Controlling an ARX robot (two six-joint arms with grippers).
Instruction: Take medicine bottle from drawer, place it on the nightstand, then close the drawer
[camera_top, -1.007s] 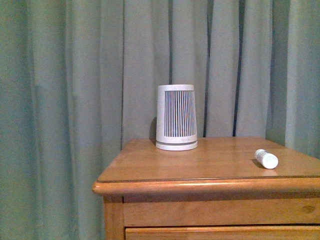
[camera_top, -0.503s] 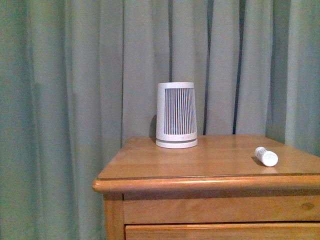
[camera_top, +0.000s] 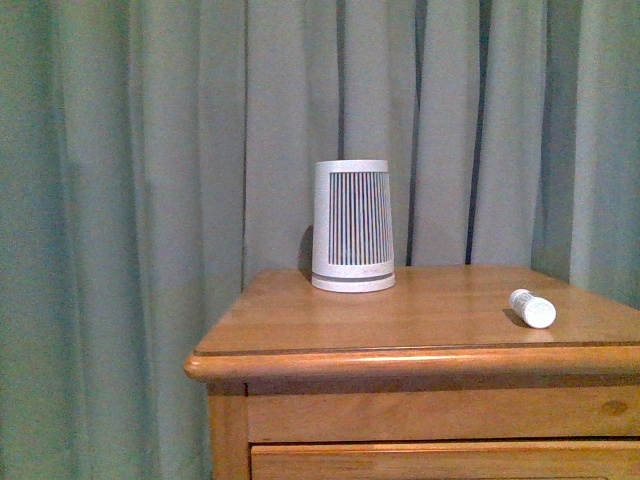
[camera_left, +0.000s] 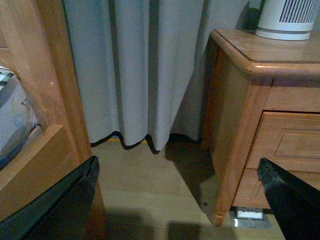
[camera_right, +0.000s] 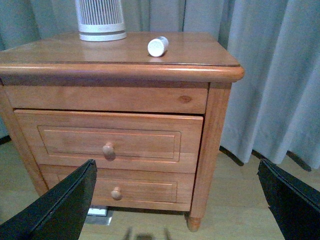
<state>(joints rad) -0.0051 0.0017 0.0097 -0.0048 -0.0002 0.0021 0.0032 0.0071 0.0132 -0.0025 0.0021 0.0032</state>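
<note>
The medicine bottle (camera_top: 532, 308) (camera_right: 158, 46), small and white, lies on its side on the nightstand's top (camera_top: 400, 320) (camera_right: 60, 52), near its right side. The upper drawer (camera_right: 107, 142) with its round knob (camera_right: 108, 148) looks pushed in, or very nearly so; only its top edge (camera_top: 440, 455) shows in the front view. My right gripper (camera_right: 176, 165) hangs open in front of the drawers, away from them, with nothing between its fingers. Over the floor to the left of the nightstand (camera_left: 250, 90), my left gripper (camera_left: 177, 165) is open and empty.
A white-grey ribbed device (camera_top: 351, 226) (camera_right: 100, 19) stands at the back of the top. Grey-green curtains (camera_top: 150, 200) hang behind and beside the nightstand. The lower drawer (camera_right: 116, 191) is shut. A wooden bed frame (camera_left: 45, 100) stands close by the left gripper.
The front view has shifted slightly, so the nightstand sits a little higher in frame. The bottle and ribbed device keep their places on the top.
</note>
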